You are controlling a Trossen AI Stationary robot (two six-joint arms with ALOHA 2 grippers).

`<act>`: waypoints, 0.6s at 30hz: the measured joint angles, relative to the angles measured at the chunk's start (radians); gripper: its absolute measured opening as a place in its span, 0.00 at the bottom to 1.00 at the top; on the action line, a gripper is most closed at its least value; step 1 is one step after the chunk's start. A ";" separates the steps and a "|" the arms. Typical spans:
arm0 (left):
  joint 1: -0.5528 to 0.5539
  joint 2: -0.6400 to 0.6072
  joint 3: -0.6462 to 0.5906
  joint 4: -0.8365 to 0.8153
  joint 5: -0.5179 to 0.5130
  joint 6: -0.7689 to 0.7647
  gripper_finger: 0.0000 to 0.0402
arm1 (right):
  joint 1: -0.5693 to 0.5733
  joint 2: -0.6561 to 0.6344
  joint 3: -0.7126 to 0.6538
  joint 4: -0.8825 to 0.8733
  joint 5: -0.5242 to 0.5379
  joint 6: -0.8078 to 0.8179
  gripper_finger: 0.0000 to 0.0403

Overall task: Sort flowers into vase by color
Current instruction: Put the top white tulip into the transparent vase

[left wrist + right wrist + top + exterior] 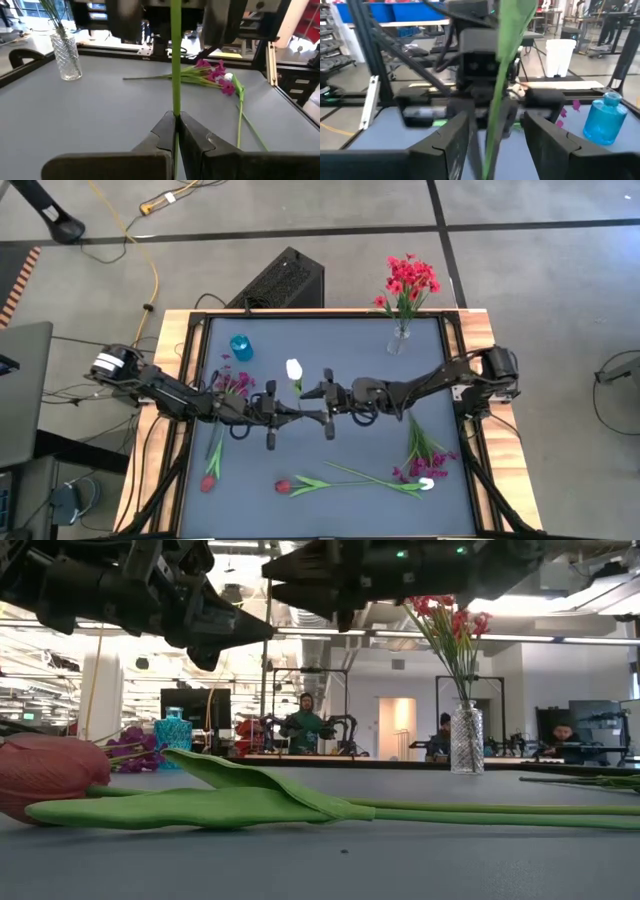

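A white flower (294,370) with a green stem (176,75) is held above the table's middle, and my left gripper (298,412) is shut on it. My right gripper (322,406) faces it from the right, open. Its fingers (451,140) stand on either side of the stem (495,115) without touching it. Red flowers (408,280) stand in a clear glass vase (399,340) at the far edge. A blue vase (241,347) stands far left, with magenta flowers (235,383) lying near it. My left gripper pinches the white flower's stem (176,109) between its two fingertips. The fingers lie level, come from the table's left and cross the stem. The stem rises about upright from the pinch, clear of the table, with the bloom above.
Two red tulips (210,480) (283,486) lie on the near part of the mat, their long stems and leaves (250,802) flat on it. A magenta spray with a white bloom (425,470) lies near right. People sit at desks beyond the table.
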 joint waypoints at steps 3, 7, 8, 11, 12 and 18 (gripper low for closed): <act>0.000 0.008 0.000 -0.004 -0.001 0.000 0.00 | 0.000 0.030 0.038 0.000 -0.008 -0.008 0.52; 0.000 0.008 0.000 -0.018 -0.015 0.000 0.00 | 0.003 0.042 0.061 -0.016 -0.017 -0.028 0.48; 0.000 0.008 0.000 -0.020 -0.016 0.000 0.00 | 0.004 0.038 0.062 -0.029 -0.016 -0.030 0.46; 0.000 0.008 0.000 -0.024 -0.017 0.000 0.00 | 0.004 0.025 0.063 -0.074 -0.016 -0.030 0.39; 0.000 0.008 0.000 -0.024 -0.018 0.000 0.00 | 0.003 0.022 0.063 -0.086 -0.016 -0.030 0.37; 0.000 0.008 0.000 -0.024 -0.022 0.008 0.00 | 0.002 0.022 0.062 -0.089 -0.015 -0.027 0.20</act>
